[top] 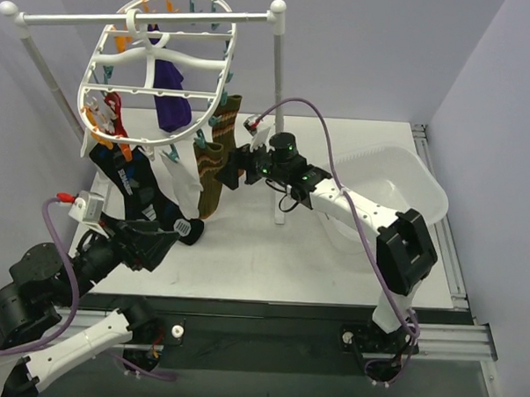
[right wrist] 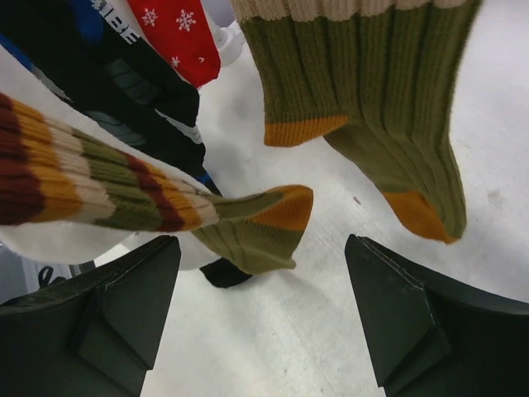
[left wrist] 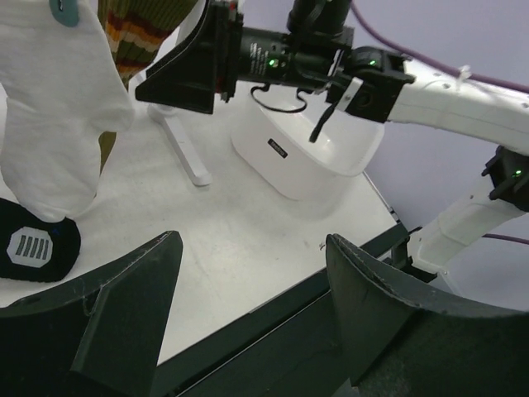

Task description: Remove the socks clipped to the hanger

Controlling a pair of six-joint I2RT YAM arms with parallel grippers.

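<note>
**Two Open Grabbers Reach for the Hanging Socks**

The left fingers [top: 162, 240] are wide apart and hold nothing. Just to their left hangs the toe of the black sock [left wrist: 33, 244], which has a little grey mark on it. The white sock [left wrist: 50, 107] hangs a bit farther ahead, on the left too. It looks soft and floppy.

The hanger [top: 101, 44] is high above both sets of fingers, hooked on a white rail [top: 141, 19]. It is a white ring with bars and small orange and teal clips. All the socks I can see hang from it, so I think none is off yet. A purple sock [top: 171, 98] and a red sock [right wrist: 178, 33] with snowflakes hang farther back.

The right fingers [top: 238, 167] are open too, with nothing held. The stripy sock [right wrist: 124, 198] pokes in from their left, with its toe just above the gap. The green sock [right wrist: 372, 91] with orange tips hangs above the right-side finger.

I think the job now is to grab one sock. To do it well, the fingers should go around only one sock, squeeze the thick cloth and pull down gently. The hanger may swing, so go slowly.

A white tub [top: 406, 183] sits on the tabletop [top: 315, 253], to the right of the right fingers.
</note>
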